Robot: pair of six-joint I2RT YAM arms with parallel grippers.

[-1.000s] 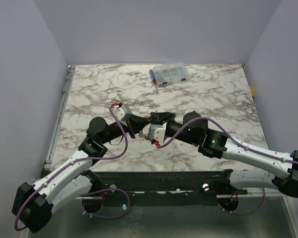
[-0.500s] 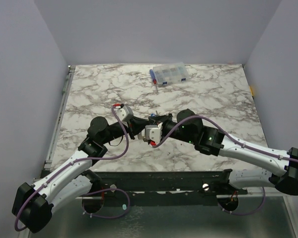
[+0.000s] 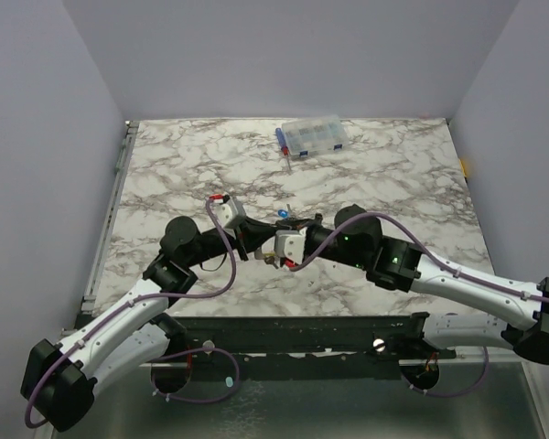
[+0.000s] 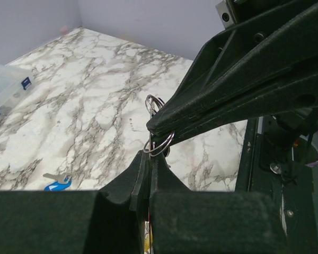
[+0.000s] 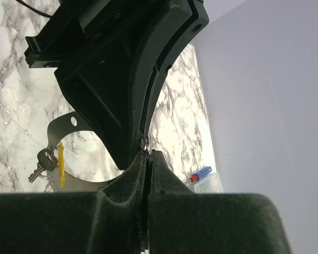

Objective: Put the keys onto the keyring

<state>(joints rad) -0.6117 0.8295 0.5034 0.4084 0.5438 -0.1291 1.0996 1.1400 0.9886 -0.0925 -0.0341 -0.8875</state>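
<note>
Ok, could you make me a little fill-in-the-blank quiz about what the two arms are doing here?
1. The left gripper and the right gripper are both shut on the thin metal ___.
2. The loose key lying on the table has a ___ head.
3. The clear compartment box sits near the table's ___ edge, away from the arms.

Missing words: keyring; blue; far.

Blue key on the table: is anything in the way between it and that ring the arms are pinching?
Nothing visible. Only bare marble lies between the blue key and the ring, which the left fingers and right fingers pinch.
</note>
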